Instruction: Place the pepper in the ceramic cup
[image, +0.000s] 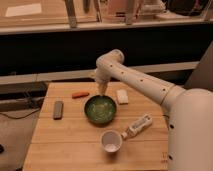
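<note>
The pepper (80, 94), a slim orange-red piece, lies on the wooden table (65, 135) at the back left, left of the green bowl (100, 110). The ceramic cup (111, 141), white with a pale inside, stands in front of the bowl near the table's front. My gripper (102, 91) hangs from the white arm above the far rim of the bowl, a little right of the pepper and apart from it.
A dark grey remote (58, 109) lies at the left of the table. A white tube-shaped bottle (138, 126) lies right of the cup. A pale rectangular block (122, 96) sits behind the bowl at the right. A dark counter wall stands behind the table.
</note>
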